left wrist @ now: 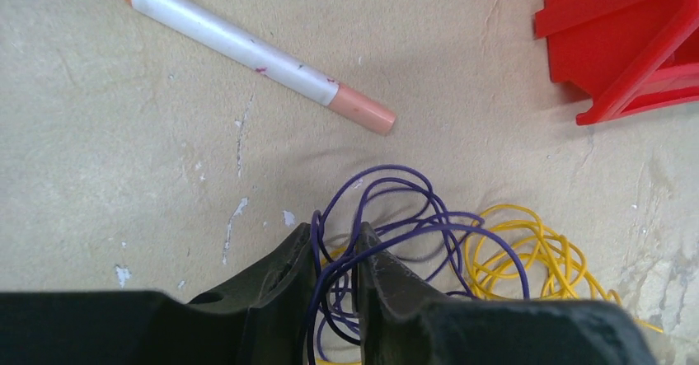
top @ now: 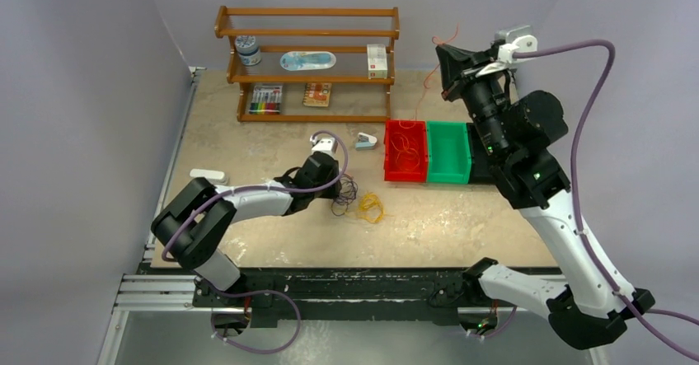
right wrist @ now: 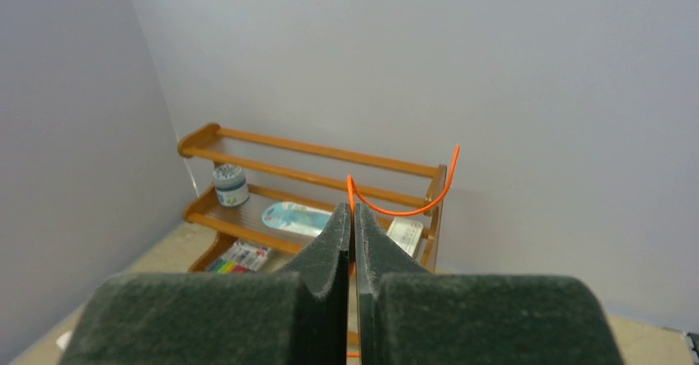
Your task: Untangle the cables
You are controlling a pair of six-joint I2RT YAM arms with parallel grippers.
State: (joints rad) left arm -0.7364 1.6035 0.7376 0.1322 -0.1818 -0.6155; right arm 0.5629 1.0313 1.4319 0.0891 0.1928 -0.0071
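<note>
Left wrist: purple cable [left wrist: 387, 168] passes through the left claw [left wrist: 336, 240].

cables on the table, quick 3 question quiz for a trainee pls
1. True or false: the right gripper is shut on the orange cable.
2. What colour is the cable between the left gripper's fingers? A yellow, B purple, C orange.
3. Fill in: part of the orange cable lies in the ___ bin.

Key: 1 true. 2 B, the purple cable. 3 red.
</note>
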